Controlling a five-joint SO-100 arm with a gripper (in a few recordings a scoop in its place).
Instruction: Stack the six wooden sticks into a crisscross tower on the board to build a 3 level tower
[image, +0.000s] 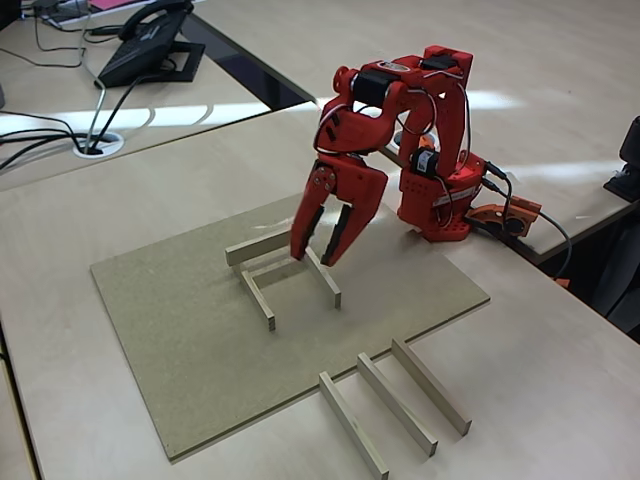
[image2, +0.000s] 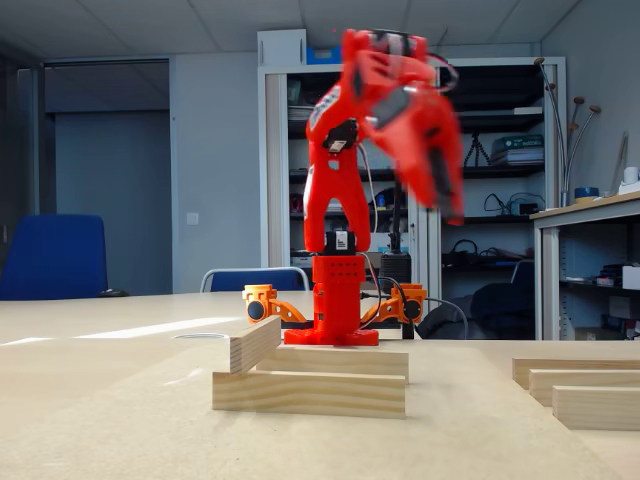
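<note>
The table (image: 560, 380) carries the board (image: 180, 340), a tan fibreboard sheet lying beneath the pincer (image: 318, 256) and extending toward the camera and to the left of it in the raised fixed view. The red arm (image: 420, 130) stands behind the pincer at the board's far edge. The tower (image: 283, 272) sits on the board directly below the pincer and is partly built: two parallel sticks (image: 324, 277) form the first level, and one crossing stick (image: 258, 247) rests across their far ends, just left of the pincer tips, as the start of the second level. Three loose sticks (image: 396, 402) lie side by side on the table, well apart from the pincer, off the board's near right edge. The pincer hangs over the tower with its jaws apart and nothing between them; in the low fixed view it is blurred (image2: 432, 150). Judged from this layout, about half the task is complete: one second-level stick and both third-level sticks remain to be placed.
</note>
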